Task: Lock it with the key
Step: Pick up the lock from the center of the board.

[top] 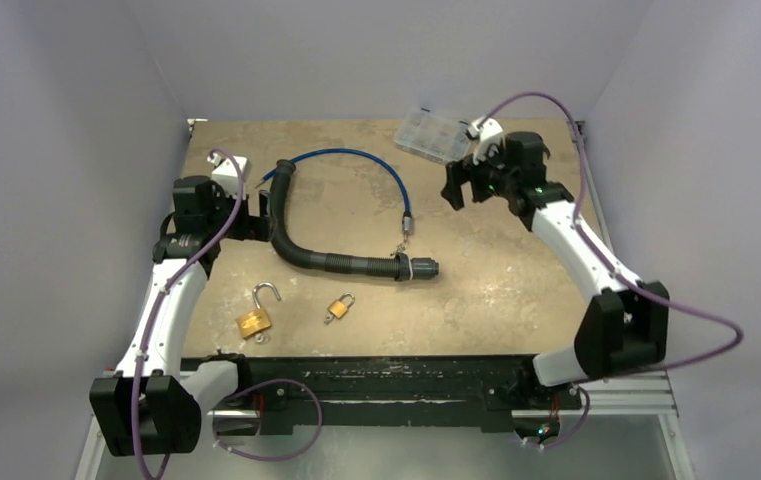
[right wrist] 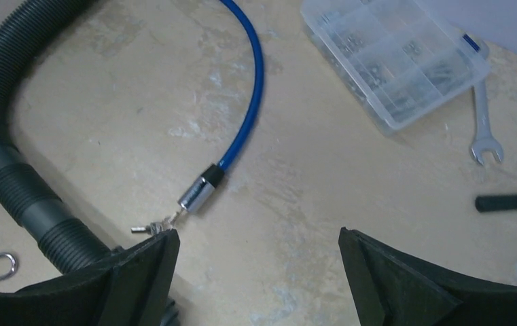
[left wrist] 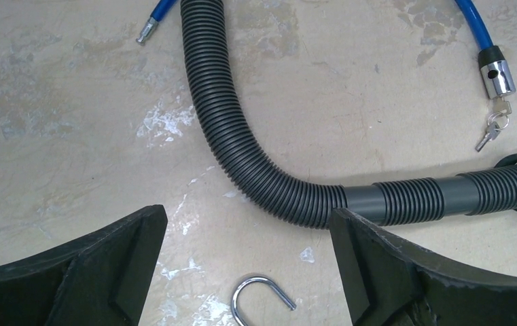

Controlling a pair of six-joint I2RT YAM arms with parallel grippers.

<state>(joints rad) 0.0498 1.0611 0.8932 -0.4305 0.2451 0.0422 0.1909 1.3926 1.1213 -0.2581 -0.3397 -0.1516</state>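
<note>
Jaws on the left gripper [left wrist: 245, 221] stand wide apart with nothing between them. Low in the left wrist view, right in that gap, curves the steel shackle [left wrist: 261, 297] of the open brass padlock [top: 254, 320]. It is swung clear of the body, so I'd judge this is a lock waiting to be shut.

Out to the right gripper [right wrist: 259, 238] and it's the same story: spread wide, empty, hanging above the worn tan table [top: 516, 290]. At the lower left of the right wrist view, just beside one black finger [right wrist: 119, 285], lies the small bunch of silver keys [right wrist: 152, 227]. It hangs from the chrome lock head [right wrist: 200, 193] of the blue cable [right wrist: 252, 88]. That placing looks incidental: the bunch is outside the gap, and the arm is aimed at the blue cable, above the lock head.

The cable's bare silver tip [left wrist: 147, 30] sits at the upper left of the left wrist view, well apart from the head and not plugged in. The grey corrugated hose [top: 301, 250] lies between them.

Further out, a smaller closed brass padlock [top: 339, 305] rests near the open one. The clear plastic parts box [right wrist: 395, 61] and steel spanner [right wrist: 484, 129] keep to the upper right, away from the work.
</note>
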